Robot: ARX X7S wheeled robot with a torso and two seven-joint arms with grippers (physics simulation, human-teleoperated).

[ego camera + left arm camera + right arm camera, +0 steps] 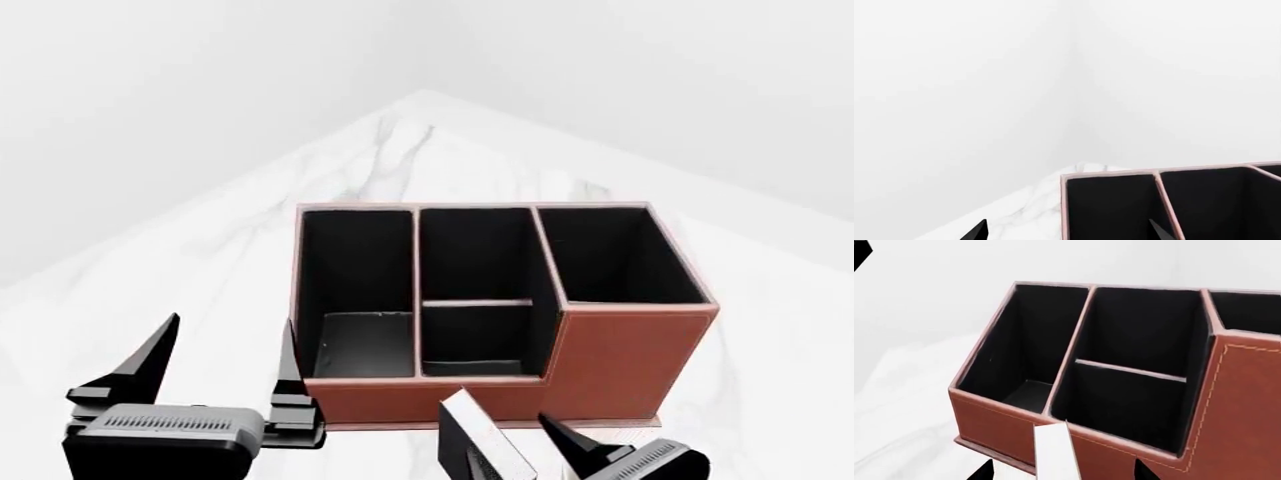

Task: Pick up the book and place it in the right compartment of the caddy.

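- Head view shows the white marbled tabletop [200, 260] running back to a corner, with pale walls behind it.
- On it sits the caddy [494, 300], reddish-brown outside and black inside, with pale trim along its edges.
- At the caddy's right end is the right compartment [614, 255], the tallest section behind a high front wall; a middle section split by a divider and a lower long end section lie to its left.
- Left gripper [220, 375] hangs just beside the caddy's left front corner, its two black fingers spread apart with nothing between them.
- Right gripper [534, 450] sits low at the frame's bottom edge, in front of the caddy; its fingers are open on either side of the book, though the near finger is mostly cut off.
- Tilted, the book [481, 445] shows its black cover and white page edges, standing on the table in front of the caddy's front wall, outside every compartment.
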